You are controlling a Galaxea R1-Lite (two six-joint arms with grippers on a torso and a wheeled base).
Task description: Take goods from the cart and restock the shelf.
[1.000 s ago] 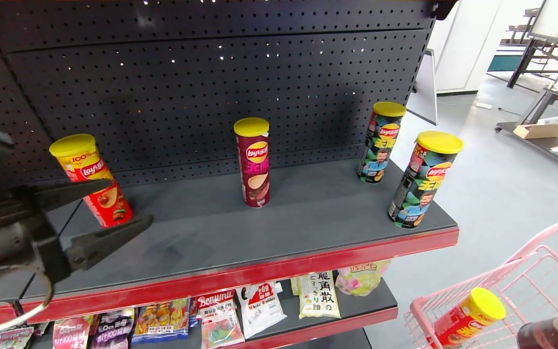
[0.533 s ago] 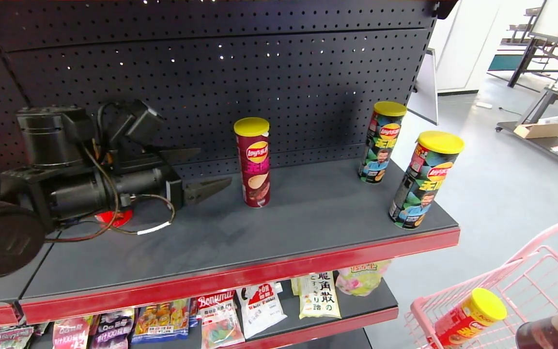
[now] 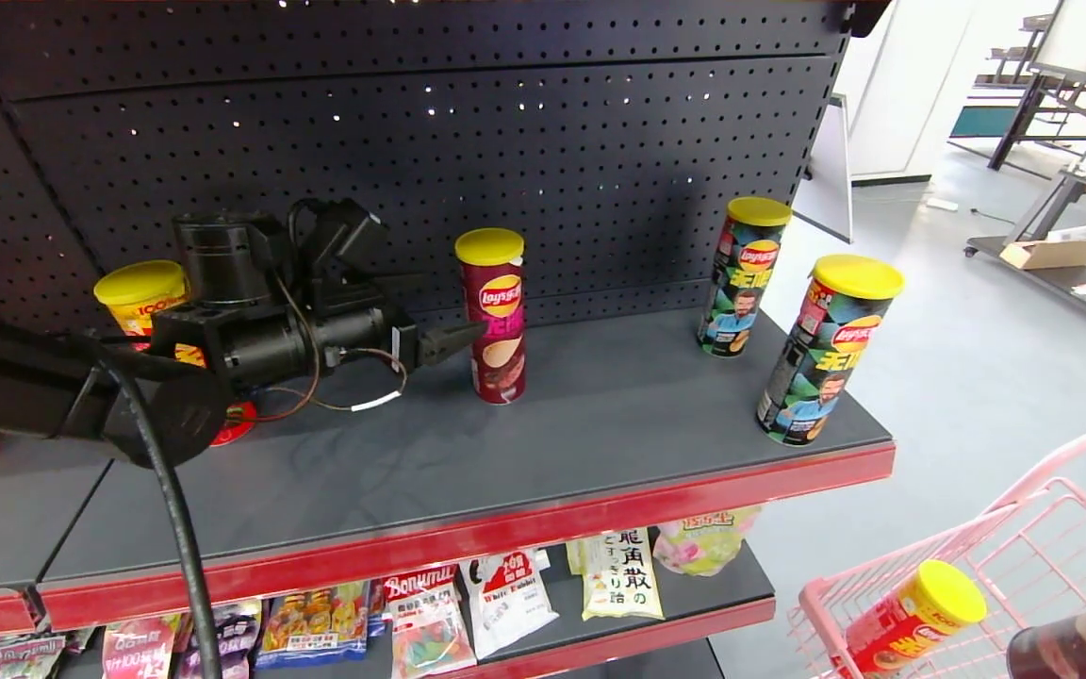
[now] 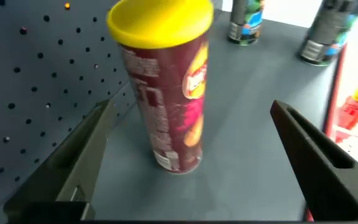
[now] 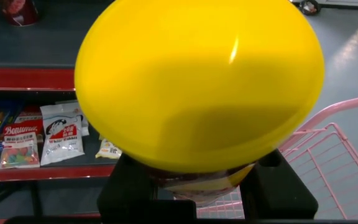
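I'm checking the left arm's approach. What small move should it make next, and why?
Probably ease the left gripper forward: its fingers are open, and the maroon can stands upright just ahead of the gap, not yet touched.

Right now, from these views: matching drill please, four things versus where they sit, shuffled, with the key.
Things:
1 maroon can
2 dark cans
3 snack bags
4 pink cart

Places:
a lower shelf
b right of both shelves, holding a red can
c upper shelf, right end
d upper shelf, middle, ahead of the open left gripper

Pairs: 1-d, 2-c, 3-a, 4-b
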